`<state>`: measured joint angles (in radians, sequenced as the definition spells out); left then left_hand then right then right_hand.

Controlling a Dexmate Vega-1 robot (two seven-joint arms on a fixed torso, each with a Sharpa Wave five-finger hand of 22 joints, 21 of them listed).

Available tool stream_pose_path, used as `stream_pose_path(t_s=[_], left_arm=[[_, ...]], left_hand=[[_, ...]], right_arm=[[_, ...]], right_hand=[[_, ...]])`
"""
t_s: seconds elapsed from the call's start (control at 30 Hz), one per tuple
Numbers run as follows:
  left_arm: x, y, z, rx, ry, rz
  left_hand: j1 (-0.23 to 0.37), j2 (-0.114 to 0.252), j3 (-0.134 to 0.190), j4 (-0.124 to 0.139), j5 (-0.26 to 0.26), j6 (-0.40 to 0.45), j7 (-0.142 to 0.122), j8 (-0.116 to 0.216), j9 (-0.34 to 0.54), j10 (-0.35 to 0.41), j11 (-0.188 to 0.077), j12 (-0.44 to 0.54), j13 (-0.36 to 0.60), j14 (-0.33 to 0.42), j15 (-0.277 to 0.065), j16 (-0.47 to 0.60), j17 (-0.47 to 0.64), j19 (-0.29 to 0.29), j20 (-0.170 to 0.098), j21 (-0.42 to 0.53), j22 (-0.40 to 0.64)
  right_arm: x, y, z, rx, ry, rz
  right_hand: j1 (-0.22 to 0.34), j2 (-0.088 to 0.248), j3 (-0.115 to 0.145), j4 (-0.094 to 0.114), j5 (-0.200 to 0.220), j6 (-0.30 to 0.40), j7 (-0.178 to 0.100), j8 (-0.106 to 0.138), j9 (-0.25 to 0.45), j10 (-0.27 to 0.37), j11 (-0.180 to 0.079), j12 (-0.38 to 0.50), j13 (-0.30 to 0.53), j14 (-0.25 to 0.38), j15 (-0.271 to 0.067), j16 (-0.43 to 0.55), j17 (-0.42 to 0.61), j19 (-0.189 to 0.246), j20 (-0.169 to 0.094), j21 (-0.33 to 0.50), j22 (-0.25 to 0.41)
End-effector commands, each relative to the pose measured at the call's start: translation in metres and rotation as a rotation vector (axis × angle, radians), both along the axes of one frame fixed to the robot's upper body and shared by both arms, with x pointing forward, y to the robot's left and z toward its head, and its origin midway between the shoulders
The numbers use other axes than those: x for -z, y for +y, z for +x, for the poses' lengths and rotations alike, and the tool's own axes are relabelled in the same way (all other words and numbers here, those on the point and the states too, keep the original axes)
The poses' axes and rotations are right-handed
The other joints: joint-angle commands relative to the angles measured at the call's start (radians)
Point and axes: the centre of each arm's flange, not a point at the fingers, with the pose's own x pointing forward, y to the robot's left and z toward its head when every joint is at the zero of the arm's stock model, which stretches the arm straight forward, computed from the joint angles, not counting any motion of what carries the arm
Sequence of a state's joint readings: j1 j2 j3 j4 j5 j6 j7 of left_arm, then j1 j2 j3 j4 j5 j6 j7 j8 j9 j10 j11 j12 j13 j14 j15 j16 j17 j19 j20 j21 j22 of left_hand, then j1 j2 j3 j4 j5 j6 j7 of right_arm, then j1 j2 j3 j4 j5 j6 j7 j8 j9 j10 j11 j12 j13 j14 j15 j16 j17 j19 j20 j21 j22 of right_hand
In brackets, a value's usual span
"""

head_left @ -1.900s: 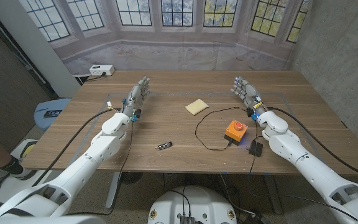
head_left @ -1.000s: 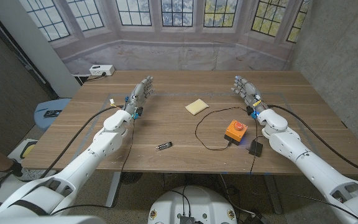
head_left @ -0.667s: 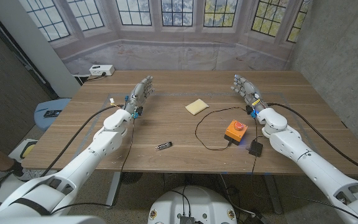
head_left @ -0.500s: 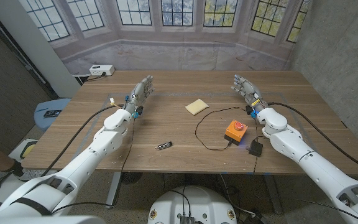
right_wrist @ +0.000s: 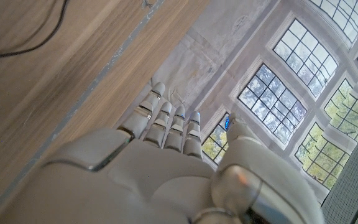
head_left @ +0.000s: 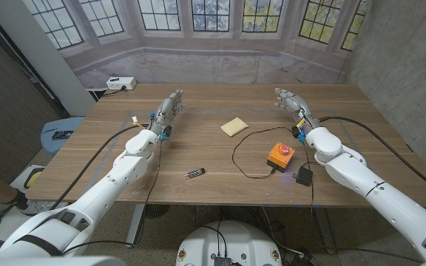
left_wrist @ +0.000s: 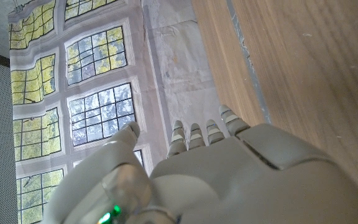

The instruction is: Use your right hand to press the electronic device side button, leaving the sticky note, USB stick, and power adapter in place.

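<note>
Electronic device (head_left: 280, 155), orange with red button, sits at 5 o'clock on the table (head_left: 198, 151), untouched. Right hand (head_left: 290, 103), at 2 o'clock, has lifted slightly and drifted inward, fingers extended, holding nothing: approach beginning. Left hand (head_left: 166, 111), 10 o'clock, unchanged, empty

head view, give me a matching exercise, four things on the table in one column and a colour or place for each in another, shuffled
Things:
1. sticky note
2. USB stick
3. electronic device
4. power adapter

Descriptions:
a. orange box, red top
b. pale yellow square
c. black block nearest the right arm
d. small dark stick nearer the left arm

Pairs: 1-b, 2-d, 3-a, 4-c
</note>
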<state>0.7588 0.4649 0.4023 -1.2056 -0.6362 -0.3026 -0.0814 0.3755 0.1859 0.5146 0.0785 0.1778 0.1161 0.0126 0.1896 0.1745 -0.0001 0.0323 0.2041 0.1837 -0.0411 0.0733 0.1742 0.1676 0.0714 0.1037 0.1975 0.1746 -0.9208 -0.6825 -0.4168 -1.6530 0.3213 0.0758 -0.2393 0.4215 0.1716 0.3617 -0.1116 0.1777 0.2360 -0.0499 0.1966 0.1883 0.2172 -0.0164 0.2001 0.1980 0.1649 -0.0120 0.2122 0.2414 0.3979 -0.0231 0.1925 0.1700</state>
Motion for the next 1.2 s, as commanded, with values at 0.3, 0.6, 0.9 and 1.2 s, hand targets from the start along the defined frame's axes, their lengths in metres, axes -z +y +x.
stream_pose_path(t_s=[0.3,0.6,0.9,1.2], left_arm=[[0.005,-0.006,0.003,0.005,0.016,-0.004],[0.005,-0.006,0.008,0.013,0.022,-0.007],[0.005,-0.005,0.011,0.017,0.023,-0.005],[0.006,-0.006,0.011,0.021,0.023,-0.001]], left_hand=[[0.005,-0.009,0.012,-0.006,0.001,0.017,-0.004,-0.002,0.003,0.013,0.006,0.006,0.003,0.013,0.002,0.007,0.002,0.009,0.000,0.007,0.005],[0.005,-0.010,0.017,-0.008,0.001,0.020,-0.003,-0.002,0.003,0.017,0.007,0.007,0.003,0.017,0.005,0.008,0.002,0.012,-0.002,0.008,0.005],[0.006,-0.011,0.020,-0.010,0.001,0.026,-0.003,0.000,0.003,0.019,0.008,0.007,0.004,0.019,0.004,0.007,0.002,0.014,-0.002,0.008,0.005],[0.005,-0.011,0.023,-0.012,0.001,0.029,-0.002,0.000,0.004,0.024,0.007,0.008,0.004,0.021,0.004,0.007,0.003,0.014,-0.002,0.008,0.005]], right_arm=[[-0.001,0.003,-0.023,0.109,-0.052,-0.149],[-0.001,0.004,-0.038,0.183,-0.069,-0.220],[0.001,0.004,-0.052,0.242,-0.082,-0.283],[-0.001,0.007,-0.065,0.291,-0.091,-0.367]], right_hand=[[0.023,-0.007,0.008,-0.014,0.008,0.025,0.003,0.009,0.002,0.018,0.001,0.007,0.005,0.014,0.007,0.011,-0.004,0.005,0.012,0.006,0.002],[0.040,-0.014,0.013,-0.030,0.010,0.046,-0.006,0.013,0.002,0.036,-0.006,0.011,0.004,0.021,0.007,0.011,-0.011,-0.012,0.024,-0.001,0.002],[0.048,-0.019,0.015,-0.037,0.012,0.051,-0.009,0.013,0.002,0.034,-0.021,0.008,0.004,0.019,0.005,0.009,-0.015,-0.027,0.025,-0.006,0.001],[0.055,-0.024,0.015,-0.042,0.013,0.055,-0.011,0.012,0.002,0.038,-0.030,0.008,0.004,0.015,0.013,0.006,-0.019,-0.025,0.048,-0.004,0.001]])
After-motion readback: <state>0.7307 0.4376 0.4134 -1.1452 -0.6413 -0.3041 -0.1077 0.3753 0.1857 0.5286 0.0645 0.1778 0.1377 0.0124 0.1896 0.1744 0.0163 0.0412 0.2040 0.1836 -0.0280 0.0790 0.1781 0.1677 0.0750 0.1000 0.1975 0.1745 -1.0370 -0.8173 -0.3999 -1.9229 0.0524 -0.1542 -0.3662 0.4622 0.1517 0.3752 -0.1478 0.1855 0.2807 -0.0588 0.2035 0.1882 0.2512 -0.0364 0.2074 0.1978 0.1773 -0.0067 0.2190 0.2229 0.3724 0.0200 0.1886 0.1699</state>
